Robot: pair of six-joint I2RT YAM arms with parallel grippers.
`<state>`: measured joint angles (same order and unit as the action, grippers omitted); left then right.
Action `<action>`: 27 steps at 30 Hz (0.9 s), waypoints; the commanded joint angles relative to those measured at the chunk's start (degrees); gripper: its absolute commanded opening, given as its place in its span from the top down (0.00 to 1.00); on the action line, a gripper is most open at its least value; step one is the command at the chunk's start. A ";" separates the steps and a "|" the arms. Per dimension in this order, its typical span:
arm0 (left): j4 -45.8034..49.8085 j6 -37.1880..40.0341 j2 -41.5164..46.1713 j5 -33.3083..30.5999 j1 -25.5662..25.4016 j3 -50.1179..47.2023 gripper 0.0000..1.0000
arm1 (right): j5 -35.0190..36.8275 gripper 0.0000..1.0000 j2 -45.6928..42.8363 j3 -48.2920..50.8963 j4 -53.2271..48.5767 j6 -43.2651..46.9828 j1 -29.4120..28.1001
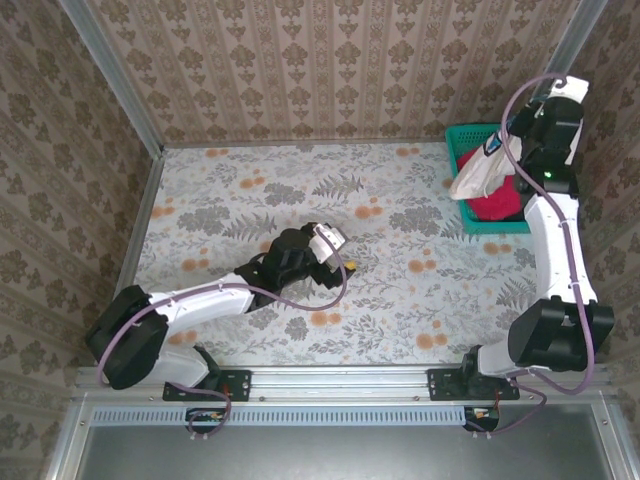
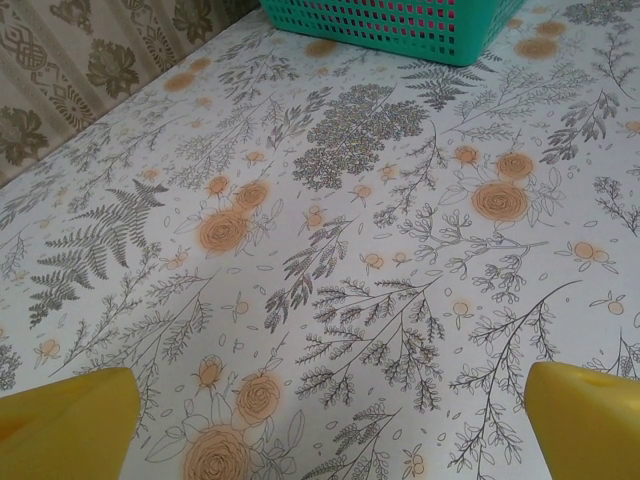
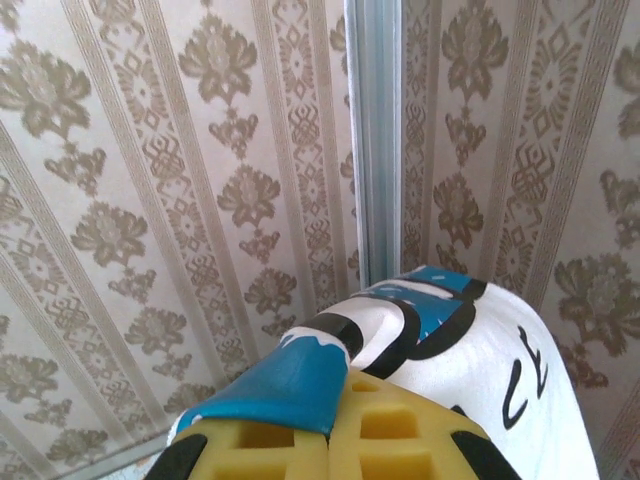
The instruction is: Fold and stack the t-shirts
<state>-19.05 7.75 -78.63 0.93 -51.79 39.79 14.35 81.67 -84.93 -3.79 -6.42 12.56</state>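
Observation:
My right gripper (image 1: 512, 135) is raised above the teal basket (image 1: 468, 134) at the back right and is shut on the cream-white t-shirt (image 1: 480, 176), which hangs down over the basket. In the right wrist view the yellow fingers (image 3: 270, 450) meet on a fold of that t-shirt (image 3: 480, 350), with its blue and black print showing at the pinch. A crimson-red t-shirt (image 1: 497, 206) lies in the basket. My left gripper (image 1: 350, 262) hovers low over the middle of the table, open, with bare floral tablecloth between its yellow fingers (image 2: 70, 425).
The basket (image 2: 400, 25) stands ahead of the left gripper, at the far edge of its view. Patterned walls close the table at the back and both sides, with a metal post (image 3: 375, 140) in the corner.

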 commanded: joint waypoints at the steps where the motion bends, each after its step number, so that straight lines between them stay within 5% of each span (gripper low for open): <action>1: -2.32 -0.12 -0.86 0.92 -0.38 1.33 0.00 | -4.13 1.00 -4.09 -7.21 1.64 -1.18 0.02; 7: -6.55 -2.31 -2.62 1.41 0.61 0.65 0.00 | -10.74 1.00 -4.57 -13.81 -1.00 -1.67 0.38; 15: -8.52 -4.28 -2.72 3.54 2.02 -0.32 0.00 | -8.97 1.00 0.88 -15.69 -9.90 0.57 0.96; 27: -19.29 -17.73 -11.84 13.66 6.81 8.24 0.00 | -28.19 1.00 1.61 -20.10 -14.36 -4.91 0.82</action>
<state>-33.12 -4.64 -88.01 10.37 -44.91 43.24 -6.28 84.73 -101.12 -20.53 -8.27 13.30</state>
